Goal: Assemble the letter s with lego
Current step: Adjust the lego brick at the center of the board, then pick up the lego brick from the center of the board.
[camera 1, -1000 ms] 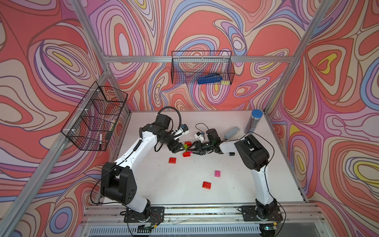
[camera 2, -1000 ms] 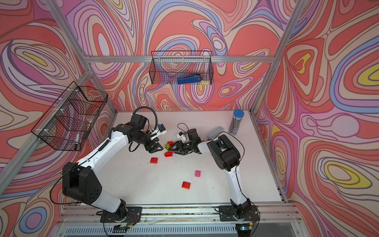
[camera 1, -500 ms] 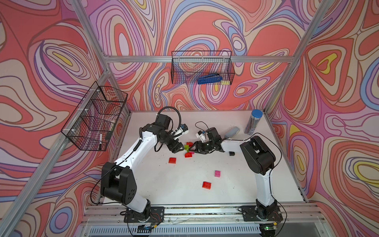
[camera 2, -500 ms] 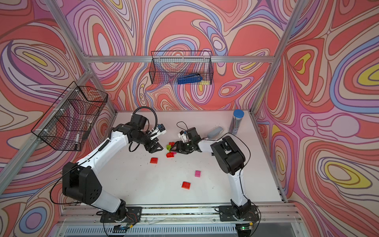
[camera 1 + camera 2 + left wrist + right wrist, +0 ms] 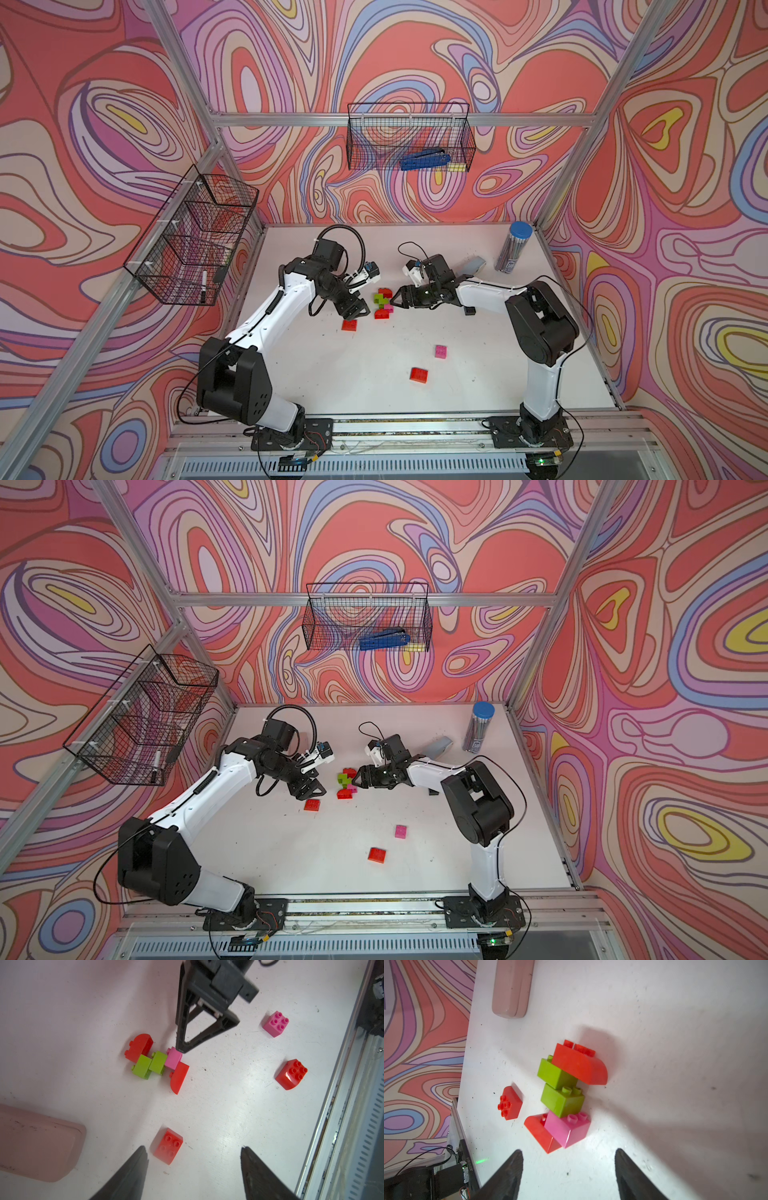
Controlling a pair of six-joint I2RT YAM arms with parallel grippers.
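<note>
Lego chain [image 5: 562, 1101] lying between grippers: five bricks joined, S looking nearly finished (our judgement). We are seeing left gripper [image 5: 193, 1151] and right gripper [image 5: 569, 1153] both spread, empty; loose red brick [image 5: 168, 1146] lying unused.

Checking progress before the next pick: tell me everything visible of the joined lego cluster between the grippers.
The joined lego cluster is five glossy plastic bricks in a zigzag chain: a curved red brick, two lime green bricks, a pink brick, then a second curved red brick. It lies on its side on the white table, studs pointing sideways. The right gripper, fingers apart, sits just beside the pink end; contact is unclear.
</note>
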